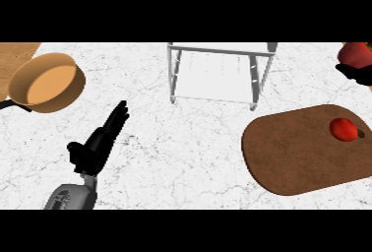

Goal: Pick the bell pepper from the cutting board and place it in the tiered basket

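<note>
Marble counter (181, 162) is seen from above, white with grey veins. At the far left a tan pan (47, 82) with a dark handle is set partly over the edge of a wooden surface (16, 55) in the upper left corner. Just right of it, the left hand (98, 142) is held over the counter, its fingers stretched straight toward the top of the view and grasping nothing; its grey forearm (71, 197) enters from the lower edge. At the upper middle the tiered basket (218, 74) is found, a white metal frame with thin legs. Lower right, a brown cutting board (309, 150) is laid on the counter, and the red bell pepper (344, 129) is seen on its upper right part, well apart from the basket. At the top right edge the right hand (357, 72) is curled under a dark red thing (356, 53), which cannot be identified
</note>
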You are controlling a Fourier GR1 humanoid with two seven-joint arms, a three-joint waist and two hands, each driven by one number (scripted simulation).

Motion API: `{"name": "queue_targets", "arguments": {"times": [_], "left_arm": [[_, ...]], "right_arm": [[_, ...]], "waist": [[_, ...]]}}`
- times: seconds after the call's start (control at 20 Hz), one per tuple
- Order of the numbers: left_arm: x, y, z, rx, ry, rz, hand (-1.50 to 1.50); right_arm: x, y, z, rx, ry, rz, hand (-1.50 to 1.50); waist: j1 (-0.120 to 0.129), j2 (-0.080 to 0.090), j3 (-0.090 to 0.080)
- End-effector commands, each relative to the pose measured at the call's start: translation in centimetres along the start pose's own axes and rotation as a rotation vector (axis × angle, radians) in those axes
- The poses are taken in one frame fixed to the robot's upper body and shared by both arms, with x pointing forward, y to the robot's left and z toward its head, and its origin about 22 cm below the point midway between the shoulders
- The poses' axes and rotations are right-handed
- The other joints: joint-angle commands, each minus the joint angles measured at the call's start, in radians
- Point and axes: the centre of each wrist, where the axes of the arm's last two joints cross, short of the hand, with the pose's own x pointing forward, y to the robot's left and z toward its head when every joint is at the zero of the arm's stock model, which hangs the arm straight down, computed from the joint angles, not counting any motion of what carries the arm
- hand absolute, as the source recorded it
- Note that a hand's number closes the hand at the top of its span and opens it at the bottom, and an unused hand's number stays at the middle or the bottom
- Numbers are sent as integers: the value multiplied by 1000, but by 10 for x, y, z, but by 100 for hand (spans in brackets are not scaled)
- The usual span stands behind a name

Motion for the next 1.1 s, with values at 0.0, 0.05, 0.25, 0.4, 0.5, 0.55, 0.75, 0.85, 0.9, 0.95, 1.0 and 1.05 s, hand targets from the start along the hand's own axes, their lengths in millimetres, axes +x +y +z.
{"name": "queue_targets", "arguments": {"times": [0.0,0.05,0.25,0.4,0.5,0.55,0.75,0.85,0.9,0.95,1.0,1.05], "left_arm": [[10,-3,1,-6,-10,8,0],[-12,-6,10,0,-15,15,0],[5,15,7,-37,-9,-3,0],[5,-7,0,-15,-3,19,0],[7,-6,0,-24,-20,-10,0],[5,-9,3,-39,-16,14,0],[11,-2,-5,-35,-28,1,0],[8,3,-14,-50,-21,-5,0],[3,8,-9,-53,-21,5,0],[11,3,-22,-45,-14,10,0],[15,-14,-6,-47,-24,14,0],[8,-6,-10,-51,-27,-8,0]], "right_arm": [[59,-3,-25,-17,-28,-64,150],[72,-14,-29,-11,-17,-50,150],[120,16,-59,-7,12,-58,150],[146,17,-75,10,20,-78,150],[163,17,-83,40,35,-86,150],[157,24,-92,21,32,-95,150],[173,49,-106,82,32,-64,150],[181,81,-109,115,18,-51,150],[179,84,-111,120,24,-48,150],[187,92,-113,128,21,-59,150],[196,85,-115,123,25,-68,150],[191,112,-114,110,22,-56,150]], "waist": [[13,0,0],[10,2,-1],[27,5,0],[25,6,0],[23,5,0],[34,10,0],[42,15,0],[39,18,-1],[39,17,-1],[37,18,0],[48,14,0],[52,20,0]]}}
